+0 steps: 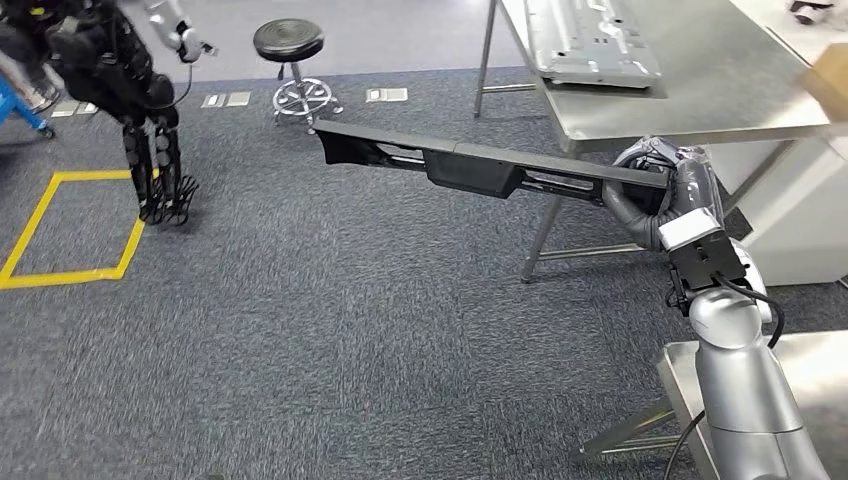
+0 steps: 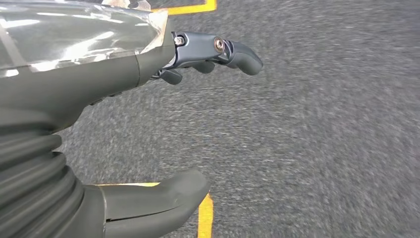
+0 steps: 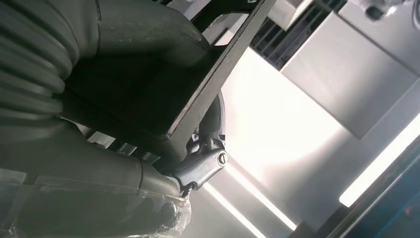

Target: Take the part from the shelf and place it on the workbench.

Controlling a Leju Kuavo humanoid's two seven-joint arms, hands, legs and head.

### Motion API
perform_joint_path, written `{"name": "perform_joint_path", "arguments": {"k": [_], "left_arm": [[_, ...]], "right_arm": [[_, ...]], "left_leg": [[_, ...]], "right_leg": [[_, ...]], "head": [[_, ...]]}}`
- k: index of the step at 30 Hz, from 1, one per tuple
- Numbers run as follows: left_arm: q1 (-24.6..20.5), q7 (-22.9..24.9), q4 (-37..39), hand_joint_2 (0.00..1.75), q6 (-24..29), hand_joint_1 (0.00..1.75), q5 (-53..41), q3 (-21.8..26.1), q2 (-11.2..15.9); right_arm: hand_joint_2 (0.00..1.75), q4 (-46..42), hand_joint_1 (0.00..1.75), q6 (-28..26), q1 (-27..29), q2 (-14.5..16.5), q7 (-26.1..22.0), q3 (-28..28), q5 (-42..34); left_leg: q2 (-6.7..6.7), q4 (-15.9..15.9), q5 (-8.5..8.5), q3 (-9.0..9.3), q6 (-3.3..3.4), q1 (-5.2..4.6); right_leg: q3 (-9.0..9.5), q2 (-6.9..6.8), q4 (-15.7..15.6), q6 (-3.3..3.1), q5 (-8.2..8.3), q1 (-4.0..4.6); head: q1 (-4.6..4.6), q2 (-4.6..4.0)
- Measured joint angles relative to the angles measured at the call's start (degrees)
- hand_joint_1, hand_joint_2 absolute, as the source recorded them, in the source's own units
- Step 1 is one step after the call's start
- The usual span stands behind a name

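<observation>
A long black plastic part (image 1: 470,165) hangs level above the carpet, stretching to the left from my right hand (image 1: 655,175). That hand grips its right end just in front of the steel workbench (image 1: 720,90). In the right wrist view the thumb and fingers (image 3: 205,166) wrap around the part's dark channel end (image 3: 163,84), with the hand's grey cover (image 3: 99,163) behind it. My left hand (image 2: 74,89) hangs over the carpet with fingers and thumb apart and nothing in it.
A grey metal panel (image 1: 595,45) lies on the workbench and a cardboard box (image 1: 830,80) sits at its right edge. A black stool (image 1: 290,45), a dark robot figure (image 1: 130,90) and a yellow taped square (image 1: 60,230) are on the left. A second steel table (image 1: 820,370) stands near right.
</observation>
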Motion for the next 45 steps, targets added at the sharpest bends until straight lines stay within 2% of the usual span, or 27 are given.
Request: {"name": "perform_joint_path", "arguments": {"k": [2, 4, 6, 7, 8, 9, 11, 13, 15, 17, 19, 21, 23, 24, 25, 26, 28, 30, 32, 33, 35, 37, 39, 40, 41, 43, 45], "left_arm": [[0.0, -0.2, 0.0, 1.75, 0.0, 0.0, 0.0, 0.0, -0.1], [0.0, -0.2, 0.0, 1.75, 0.0, 0.0, 0.0, 0.0, -0.2], [0.1, -0.2, 0.0, 1.75, 0.0, 0.0, 0.0, 0.0, -0.2], [0.2, -0.2, 0.0, 1.75, 0.0, 0.0, 0.0, 0.0, -0.2], [0.2, -0.2, 0.0, 1.75, 0.0, 0.0, 0.0, 0.0, -0.3], [0.3, -0.2, 0.0, 1.75, 0.0, 0.0, 0.0, 0.0, -0.3], [0.3, -0.2, 0.0, 1.75, 0.0, 0.0, 0.0, 0.0, -0.3], [0.3, -0.2, 0.0, 1.75, 0.0, 0.0, 0.0, 0.1, -0.1], [0.3, -0.2, 0.0, 1.75, 0.0, 0.0, 0.0, 0.1, 0.0], [0.3, -0.1, 0.0, 1.75, 0.0, 0.0, 0.0, 0.1, 0.0], [0.3, -0.1, 0.0, 1.75, 0.0, 0.0, 0.1, 0.1, 0.0], [0.5, -0.1, 0.0, 1.75, 0.0, 0.0, 0.1, 0.1, 0.0], [0.9, 0.0, 0.0, 1.75, 0.0, 0.0, 0.0, 0.1, 0.1], [1.1, 0.0, 0.0, 1.75, 0.0, 0.0, 0.0, 0.1, 0.1], [1.3, 0.1, 0.0, 1.75, 0.0, 0.0, 0.0, 0.1, 0.1], [1.5, 0.1, 0.0, 1.75, 0.0, 0.0, -0.1, 0.1, 0.1], [1.7, 0.3, 0.0, 1.75, 0.1, 0.0, -0.3, 0.1, 0.2], [2.0, 0.6, 0.0, 1.75, 0.3, 0.0, -0.5, 0.1, 0.5], [2.2, 0.8, 0.0, 1.75, 0.5, 0.0, -0.7, 0.1, 0.6], [2.2, 0.8, 0.0, 1.75, 0.5, 0.0, -0.8, 0.1, 0.7], [2.4, 0.9, 0.0, 1.75, 0.5, 0.0, -0.9, 0.1, 0.7], [2.7, 0.9, 0.0, 1.75, 0.5, 0.0, -0.9, 0.2, 0.7], [3.2, 0.9, 0.0, 1.75, 0.5, 0.0, -0.9, 0.2, 0.7], [3.3, 0.9, 0.0, 1.75, 0.5, 0.0, -0.9, 0.3, 0.7], [3.4, 0.9, 0.0, 1.75, 0.5, 0.0, -0.9, 0.3, 0.7], [3.4, 0.9, 0.0, 1.75, 0.5, 0.0, -0.9, 0.3, 0.8], [3.3, 0.8, 0.0, 1.75, 0.5, 0.0, -1.0, 0.3, 0.9]], "right_arm": [[1.75, 0.0, 1.75, 0.0, 0.2, 0.0, 0.0, 0.0, 0.0], [1.75, -0.1, 1.75, 0.0, 0.2, -0.1, 0.0, -0.1, 0.0], [1.75, -0.1, 1.75, 0.0, 0.3, 0.1, -0.1, 0.0, -0.1], [1.75, -0.1, 1.75, 0.0, 0.4, 0.2, -0.1, 0.0, -0.1], [1.75, -0.1, 1.75, 0.0, 0.5, 0.3, -0.1, 0.1, -0.1], [1.75, -0.1, 1.75, 0.0, 0.6, 0.4, -0.1, 0.1, -0.1], [1.75, -0.1, 1.75, 0.0, 0.7, 0.4, -0.1, 0.1, -0.1], [1.75, -0.1, 1.75, 0.0, 0.8, 0.4, -0.1, 0.1, -0.1], [1.75, -0.1, 1.75, 0.0, 0.8, 0.5, -0.1, 0.1, -0.1], [1.75, -0.1, 1.75, 0.0, 1.0, 0.5, -0.1, 0.0, -0.1], [1.75, -0.1, 1.75, 0.0, 1.1, 0.3, -0.2, 0.0, 0.0], [1.75, 0.0, 1.75, 0.0, 1.4, 0.3, -0.4, 0.0, 0.0], [1.75, 0.2, 1.75, -0.1, 2.0, 0.5, -0.6, 0.0, 0.2], [1.75, 0.4, 1.75, -0.2, 2.5, 0.5, -0.7, 0.0, 0.3], [1.75, 0.5, 1.75, -0.2, 2.9, 0.6, -0.9, 0.0, 0.5], [1.75, 0.8, 1.75, -0.3, 3.2, 0.7, -1.0, 0.0, 0.6], [1.75, 1.2, 1.75, -0.5, 3.5, 1.0, -1.3, 0.0, 0.8], [1.75, 1.5, 1.75, -0.9, 3.9, 1.3, -1.6, 0.0, 0.9], [1.75, 1.8, 1.75, -1.2, 4.4, 1.6, -1.8, 0.0, 1.0], [1.75, 1.9, 1.75, -1.3, 4.6, 1.6, -1.9, 0.0, 1.1], [1.75, 2.1, 1.75, -1.3, 4.6, 1.8, -2.0, 0.0, 1.1], [1.75, 2.4, 1.75, -1.3, 4.5, 2.2, -2.1, 0.0, 1.2], [1.75, 2.7, 1.75, -1.3, 4.5, 2.7, -2.1, 0.1, 1.4], [1.75, 2.9, 1.75, -1.3, 4.6, 2.8, -2.1, 0.1, 1.5], [1.75, 3.0, 1.75, -1.3, 4.6, 2.8, -2.1, 0.0, 1.5], [1.75, 3.2, 1.75, -1.2, 4.5, 2.9, -2.1, 0.0, 1.6], [1.75, 3.3, 1.75, -1.2, 4.5, 3.0, -2.1, 0.0, 1.6]], "left_leg": [[0.74, 0.2, -0.32, 0.19, -0.66, 0.26], [-1.19, 2.5, -2.22, -0.63, -1.29, 0.77], [-4.33, 9.5, -6.25, -3.77, -1.59, 1.06], [-5.1, 13.6, -8.04, -5.8, -1.62, 1.11], [-5.42, 16.6, -9.0, -7.35, -1.61, 1.12], [-5.57, 17.3, -8.52, -7.82, -1.47, 1.12], [-6.36, 12.0, -4.77, -5.39, -0.96, 1.12], [-8.76, 4.4, -1.4, -1.68, -0.29, 1.14], [-9.83, 1.2, -0.64, -0.14, 0.1, 0.94], [-8.56, 0.7, -0.35, 0.06, 0.44, 0.82], [-7.12, -0.6, 0.46, 0.53, 1.05, 0.95], [-5.51, -1.5, 1.01, 0.79, 1.47, 0.94], [-3.9, -1.6, 1.03, 0.63, 1.53, 0.86], [-3.12, -1.6, 0.99, 0.57, 1.47, 0.86], [-2.35, -1.5, 0.92, 0.53, 1.35, 0.89], [-1.61, -1.4, 0.79, 0.51, 1.15, 0.96], [-0.31, -0.7, 0.21, 0.51, 0.33, 0.84], [0.83, -0.1, -0.51, 0.69, -0.56, 0.48], [2.03, 0.1, -0.97, 1.0, -1.11, 0.62], [1.68, 0.4, -1.37, 0.99, -1.41, 0.95], [-1.26, 3.4, -3.68, -0.21, -1.9, 1.55], [-4.57, 10.8, -7.78, -3.72, -1.97, 1.7], [-5.43, 16.9, -9.76, -6.97, -1.73, 1.68], [-5.57, 16.9, -8.94, -7.23, -1.49, 1.68], [-5.86, 14.7, -7.13, -6.38, -1.16, 1.67], [-8.11, 7.0, -2.94, -2.82, -0.38, 1.67], [-9.82, 2.2, -1.1, -0.54, 0.04, 1.5]], "right_leg": [[-0.1, 1.47, -0.1, -0.88, 0.29, -0.15], [-0.01, 2.71, -0.3, -1.86, 0.6, -0.55], [-0.1, 3.94, -0.3, -2.66, 0.84, -0.53], [-0.2, 4.64, -0.3, -2.92, 0.92, -0.33], [-0.27, 5.36, -0.3, -3.03, 0.97, -0.16], [-0.3, 6.21, -0.3, -3.07, 1.01, 0.0], [-0.25, 7.73, -0.2, -3.06, 1.07, 0.16], [-0.27, 9.07, -0.1, -2.88, 1.18, 0.29], [-0.63, 10.24, -0.1, -2.39, 1.46, 0.26], [-1.09, 11.27, -0.3, -1.69, 1.86, 0.25], [-2.25, 9.28, 1.1, -1.45, 1.14, 0.47], [-5.41, 5.73, 7.1, -1.62, -1.75, 0.45], [-9.01, 4.43, 14.8, -1.35, -4.56, 0.02], [-9.69, 4.24, 16.4, -0.93, -4.89, -0.3], [-9.1, 3.94, 15.6, -0.31, -4.35, -0.65], [-7.27, 3.36, 12.5, 0.39, -3.14, -1.01], [-2.35, 0.42, 4.2, 1.42, -0.82, -1.23], [-0.07, -1.12, 0.3, 1.04, -0.17, -0.94], [-0.15, 0.33, 0.4, 0.11, -0.22, -0.85], [-0.15, 1.07, 0.4, -0.28, -0.14, -0.98], [-0.19, 2.48, 0.4, -1.13, 0.11, -1.11], [-0.31, 3.93, 0.4, -1.82, 0.27, -0.86], [-0.4, 5.65, 0.4, -2.17, 0.36, -0.46], [-0.39, 6.51, 0.4, -2.25, 0.41, -0.3], [-0.36, 7.36, 0.4, -2.28, 0.46, -0.2], [-0.33, 8.93, 0.4, -2.18, 0.57, -0.05], [-0.53, 10.21, 0.5, -1.81, 0.77, 0.07]], "head": [[-0.21, 0.0], [-0.39, 0.0], [-0.66, 0.0], [-0.74, 0.0], [-0.78, 0.0], [-0.79, 0.0], [-0.8, -0.01], [-0.79, -0.01], [-0.8, 0.0], [-0.82, 0.0], [-0.66, 0.0], [-0.38, 0.0], [-0.24, 0.0], [-0.22, 0.0], [-0.21, 0.0], [-0.21, 0.0], [-0.06, 0.0], [-0.2, 0.0], [-0.64, 0.0], [-0.77, 0.0], [-0.91, 0.0], [-1.04, 0.0], [-1.11, 0.0], [-1.11, 0.0], [-1.12, 0.0], [-1.12, 0.0], [-1.1, 0.0]]}}
